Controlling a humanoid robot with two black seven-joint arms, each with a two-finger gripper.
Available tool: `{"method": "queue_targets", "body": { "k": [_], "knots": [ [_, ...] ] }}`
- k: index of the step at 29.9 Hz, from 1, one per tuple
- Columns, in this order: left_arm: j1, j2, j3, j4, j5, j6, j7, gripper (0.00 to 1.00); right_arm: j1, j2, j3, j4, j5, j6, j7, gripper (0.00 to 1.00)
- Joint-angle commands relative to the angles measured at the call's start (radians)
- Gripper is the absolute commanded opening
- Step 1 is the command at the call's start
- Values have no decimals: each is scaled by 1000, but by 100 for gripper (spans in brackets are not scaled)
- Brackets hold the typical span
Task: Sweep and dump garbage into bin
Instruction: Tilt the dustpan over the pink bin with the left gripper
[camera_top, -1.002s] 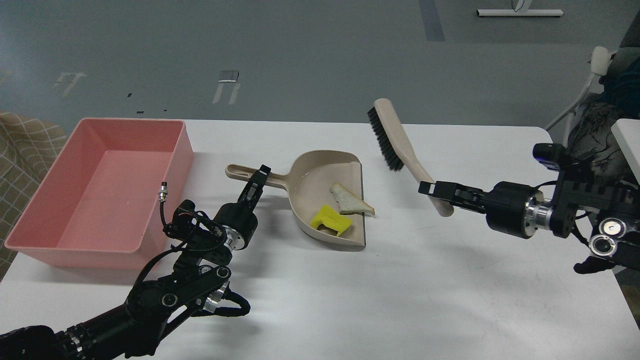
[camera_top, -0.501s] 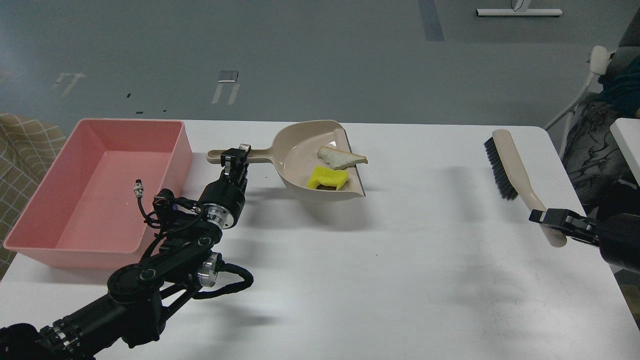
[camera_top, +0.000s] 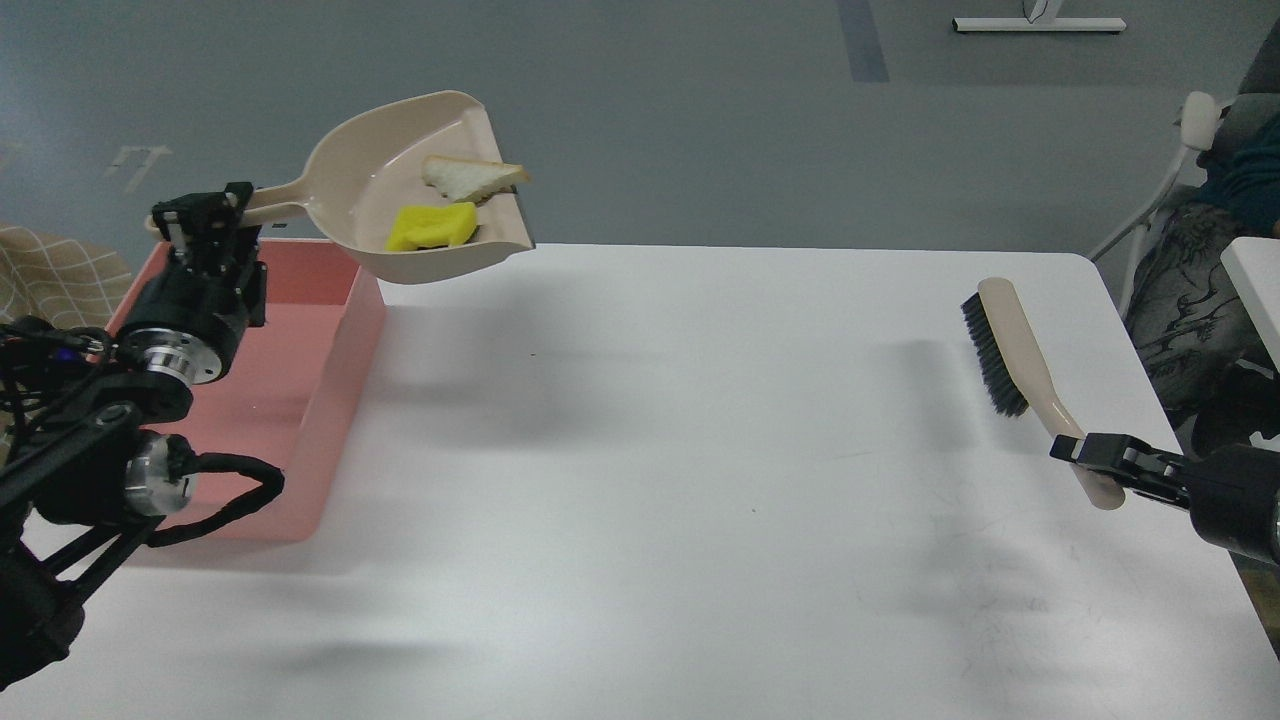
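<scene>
Nearest you, right of the pink bin (camera_top: 330, 330), your right gripper (camera_top: 1085, 455) is clamped on the brush (camera_top: 1010, 345) handle. Farther back, your left gripper (camera_top: 205, 215) grips the dustpan (camera_top: 375, 170) handle, holding it above the bin's far right corner, with the yellow sponge piece (camera_top: 432, 226) and beige strip (camera_top: 470, 177) inside.

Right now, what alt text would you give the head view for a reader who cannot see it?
The left gripper holds a beige dustpan by its handle, lifted beside the pink bin, carrying a yellow sponge scrap and a beige-white strip. Far right on the white table, the right gripper holds a black-bristled brush.
</scene>
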Motion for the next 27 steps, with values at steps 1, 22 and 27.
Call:
{"method": "queue_targets", "body": {
  "k": [1, 22, 27],
  "knots": [
    [175, 73, -180, 3, -4, -118, 3, 0, 0, 6, -2, 1, 0, 0, 0, 0],
    [468, 366, -487, 80, 281, -260, -95, 0, 0, 71, -2, 1, 0, 0, -2, 0],
    [467, 378, -493, 80, 523, -179, -120, 0, 0, 69, -2, 1, 0, 0, -2, 0]
  ]
}}
